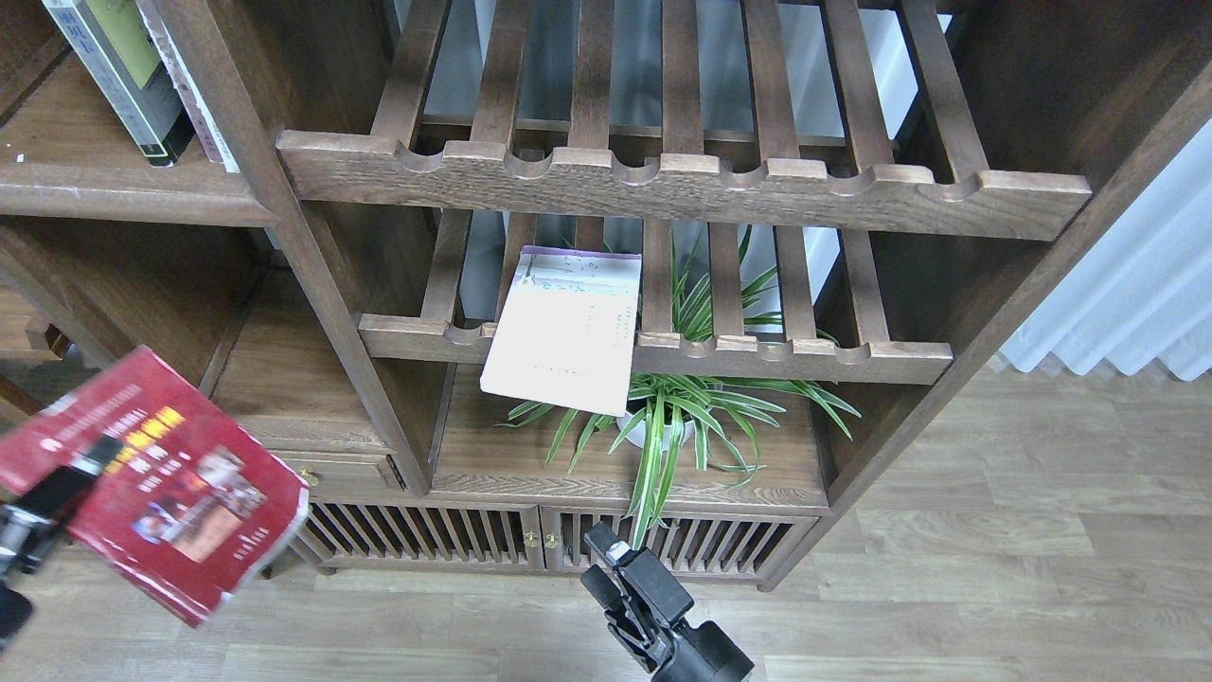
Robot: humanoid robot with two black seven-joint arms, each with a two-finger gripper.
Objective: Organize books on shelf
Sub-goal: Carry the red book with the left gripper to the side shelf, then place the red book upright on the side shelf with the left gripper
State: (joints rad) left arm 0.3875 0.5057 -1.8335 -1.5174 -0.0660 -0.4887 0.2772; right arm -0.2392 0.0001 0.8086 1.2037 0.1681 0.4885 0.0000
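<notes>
Step in hand: looks like carrying, with the thick red paperback with yellow title and photos (156, 483) held up at lower left of the frame.
Left gripper (43, 516): fingers clamped on the red book's left edge, book tilted.
Right gripper (615, 559): bottom centre, holding nothing; too dark and end-on to say if the fingers are spread.
Pale lavender-white paperback (566, 332): mid-frame, lying on the lower slatted rack (852, 358), front edge hanging over.
Green-and-grey paperback edged black (123, 66): upper left, leaning on the flat dark-brown wooden shelf (85, 185).
Next move: probably lift the red one to that shelf and turn it upright beside the others.
</notes>
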